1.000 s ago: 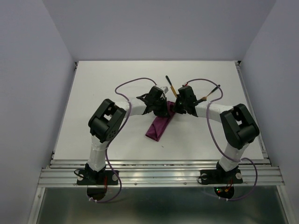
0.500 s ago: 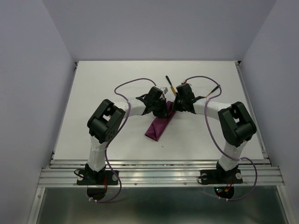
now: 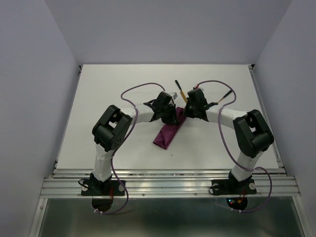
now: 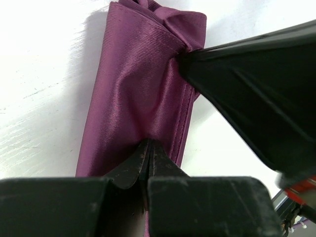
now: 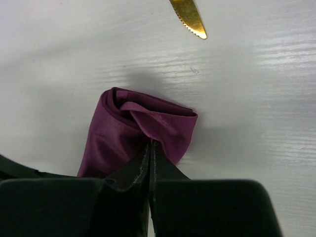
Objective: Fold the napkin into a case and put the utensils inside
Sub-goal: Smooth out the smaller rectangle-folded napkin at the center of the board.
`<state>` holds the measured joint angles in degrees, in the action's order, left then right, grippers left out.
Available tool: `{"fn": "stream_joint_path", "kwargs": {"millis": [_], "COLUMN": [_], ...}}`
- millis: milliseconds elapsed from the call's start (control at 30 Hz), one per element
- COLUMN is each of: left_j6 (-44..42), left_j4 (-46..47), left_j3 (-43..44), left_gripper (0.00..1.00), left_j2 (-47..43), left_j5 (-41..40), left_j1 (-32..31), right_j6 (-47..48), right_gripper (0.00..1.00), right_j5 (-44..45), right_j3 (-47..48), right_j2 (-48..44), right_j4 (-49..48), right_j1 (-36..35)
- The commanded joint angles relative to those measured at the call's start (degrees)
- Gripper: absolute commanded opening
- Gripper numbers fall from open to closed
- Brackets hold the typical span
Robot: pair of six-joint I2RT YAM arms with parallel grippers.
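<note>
In the top view the napkin [image 3: 168, 132] lies as a narrow folded strip at the middle of the white table [image 3: 98, 113], slanting from lower left to upper right. Both arms meet over its upper right end. The left gripper [image 4: 149, 146] is clamped on the cloth: in its wrist view the fingertips pinch a ridge along the strip's long right edge, and the fabric puckers up toward them. The right gripper [image 5: 150, 147] is also pressed fully together, with the bunched, rolled end of the napkin caught at its tips; in the left wrist view its black finger digs into the upper right corner of the cloth. The strip's left long edge lies flat on the table, and its lower left end is free of both tools. The knife [image 3: 179, 90] lies just above the grippers, its serrated gold tip at the top of the right wrist view, near the rolled end but apart from it. The second utensil [image 3: 222, 98] lies to the right, beside the right arm. Bare table spreads to the left, below and toward the far edge
</note>
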<state>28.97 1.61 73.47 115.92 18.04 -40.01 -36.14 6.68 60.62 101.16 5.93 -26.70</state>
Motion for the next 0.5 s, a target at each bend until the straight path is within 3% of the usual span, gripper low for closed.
{"fn": "stream_joint_path", "kwargs": {"millis": [0,467], "left_j6": [-1.2,-0.76], "left_j4": [-3.54,-5.03], "left_j3": [0.35,4.4], "left_gripper": [0.0,0.0], "left_j2": [-2.89,-7.02], "left_j5": [-0.02,1.73], "left_j1": [0.11,1.69], "right_j6": [1.16,1.95], "right_gripper": [0.01,0.01], "right_j5": [1.67,0.88], "right_j3": [0.81,0.99], "right_j2": [2.37,1.4], "right_j4": [-1.54,-1.19], "right_j1": [0.24,0.24]}}
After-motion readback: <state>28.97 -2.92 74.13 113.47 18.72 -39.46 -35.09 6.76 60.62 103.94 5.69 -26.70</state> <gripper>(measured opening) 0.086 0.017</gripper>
